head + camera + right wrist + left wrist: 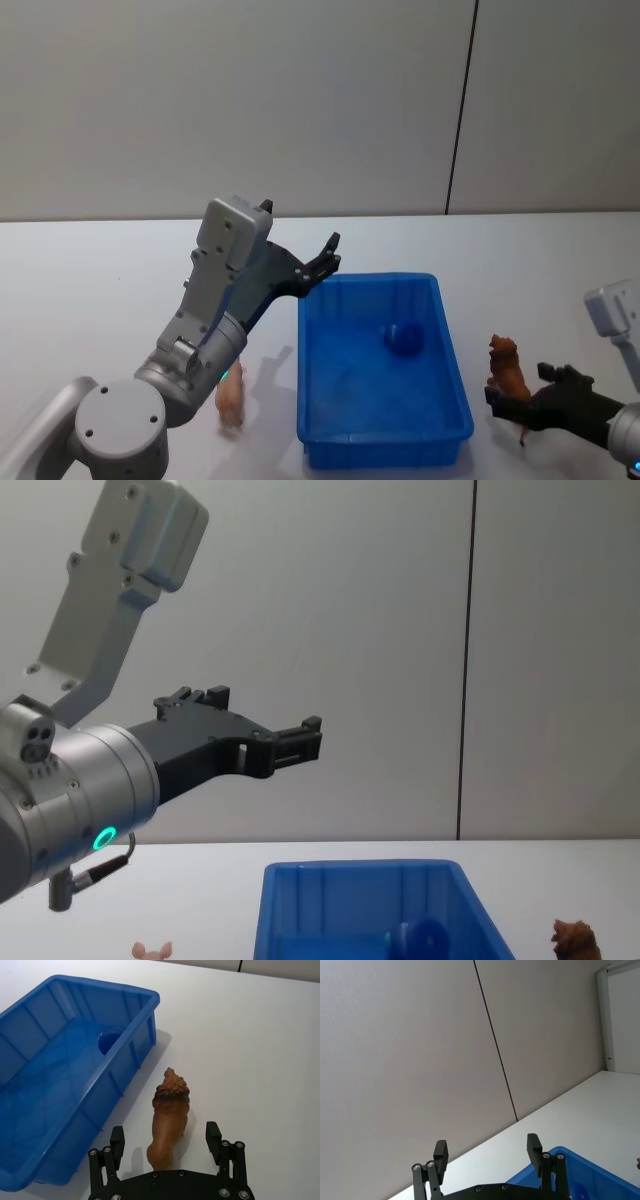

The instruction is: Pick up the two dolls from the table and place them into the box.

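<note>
The blue box (440,330) sits on the white table in front of me. A rounded blue doll (404,338) lies inside it, toward the far end, also in the right wrist view (107,1042) and the chest view (425,940). The brown maned doll (507,368) stands on the table just right of the box. My right gripper (518,388) is open around it from behind; its fingers (213,1135) flank the brown doll (169,1125) without touching. My left gripper (325,262) hangs open and empty in the air above the box's far left corner, its fingertips (440,1152) spread wide.
A small pink toy (231,400) lies on the table left of the box, under my left arm; it shows low in the chest view (152,950). A grey wall with a dark vertical seam (460,110) stands behind the table.
</note>
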You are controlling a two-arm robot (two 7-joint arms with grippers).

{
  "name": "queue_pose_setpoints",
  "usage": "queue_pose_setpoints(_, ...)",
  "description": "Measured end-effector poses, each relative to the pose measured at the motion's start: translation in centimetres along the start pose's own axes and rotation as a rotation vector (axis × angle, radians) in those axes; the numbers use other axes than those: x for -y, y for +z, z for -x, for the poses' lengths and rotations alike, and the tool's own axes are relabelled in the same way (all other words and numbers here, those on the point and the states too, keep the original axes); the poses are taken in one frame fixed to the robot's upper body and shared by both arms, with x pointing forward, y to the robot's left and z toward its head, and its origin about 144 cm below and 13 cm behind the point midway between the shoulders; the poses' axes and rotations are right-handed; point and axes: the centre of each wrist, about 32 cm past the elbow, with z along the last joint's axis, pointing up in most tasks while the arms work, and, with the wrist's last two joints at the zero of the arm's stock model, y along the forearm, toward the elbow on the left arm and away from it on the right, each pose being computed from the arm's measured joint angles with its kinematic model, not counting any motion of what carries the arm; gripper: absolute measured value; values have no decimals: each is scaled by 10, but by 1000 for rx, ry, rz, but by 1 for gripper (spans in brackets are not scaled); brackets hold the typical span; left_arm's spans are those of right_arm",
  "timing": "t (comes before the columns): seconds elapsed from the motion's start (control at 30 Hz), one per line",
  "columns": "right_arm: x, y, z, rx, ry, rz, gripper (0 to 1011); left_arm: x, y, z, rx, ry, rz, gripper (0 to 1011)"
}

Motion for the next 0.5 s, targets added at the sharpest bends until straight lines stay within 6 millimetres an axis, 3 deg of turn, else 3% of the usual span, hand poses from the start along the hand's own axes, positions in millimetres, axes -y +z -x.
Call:
queue_pose_setpoints(0.2, -4, -2, 1, -5, 2, 10, 911, 0, 0, 0, 0, 0, 0, 1001)
queue_pose_setpoints(0.5, -8, -3, 2, -8, -16, 16, 644, 0, 0, 0, 0, 0, 0, 1001)
